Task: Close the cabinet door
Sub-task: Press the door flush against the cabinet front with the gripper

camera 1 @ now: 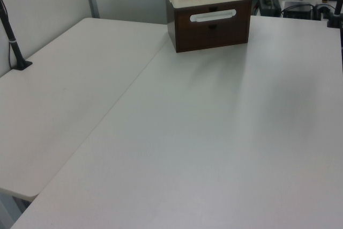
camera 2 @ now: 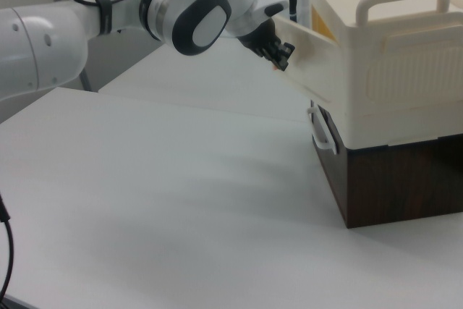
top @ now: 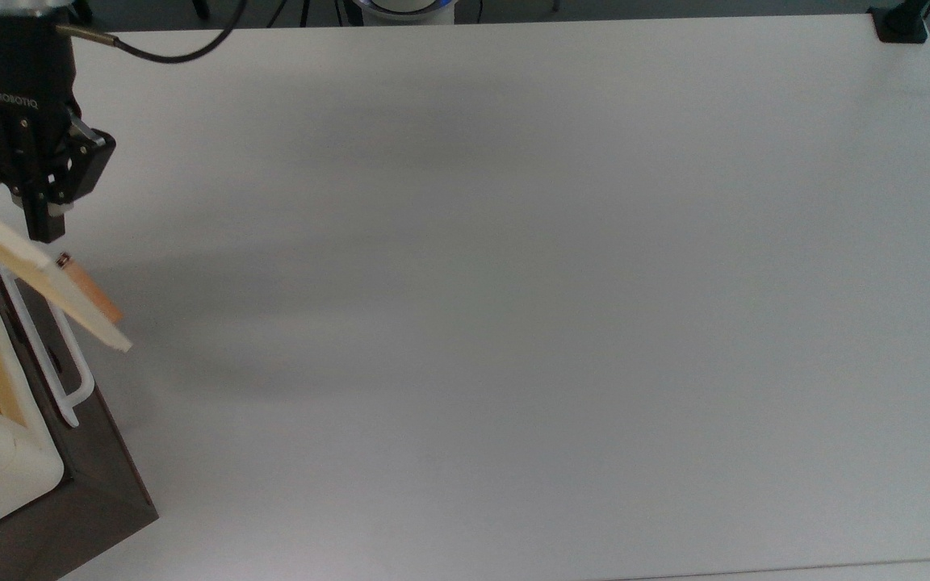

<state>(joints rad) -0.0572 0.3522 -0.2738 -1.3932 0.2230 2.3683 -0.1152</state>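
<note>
Wide white table (top: 513, 282), bare across the middle. Dark brown drawer unit (camera 1: 211, 28) at the left view's far edge, white loop handle (camera 1: 213, 16) on its front. Black clamp post (camera 1: 13, 41) at the left view's left. Black bracket (top: 899, 22) at the top view's upper right corner.

Arm reaching in with its tool at the upper left of the top view

The white arm (camera 2: 87, 19) is stretching across from the right view's left, its rounded wrist joint (camera 2: 199, 23) sitting just behind the black tool (top: 45, 230). In the top view the tool is pointing downward in the picture, its two fingers (top: 39, 218) lying close together with no gap showing, and a black cable (top: 166, 52) is trailing off its body.
</note>
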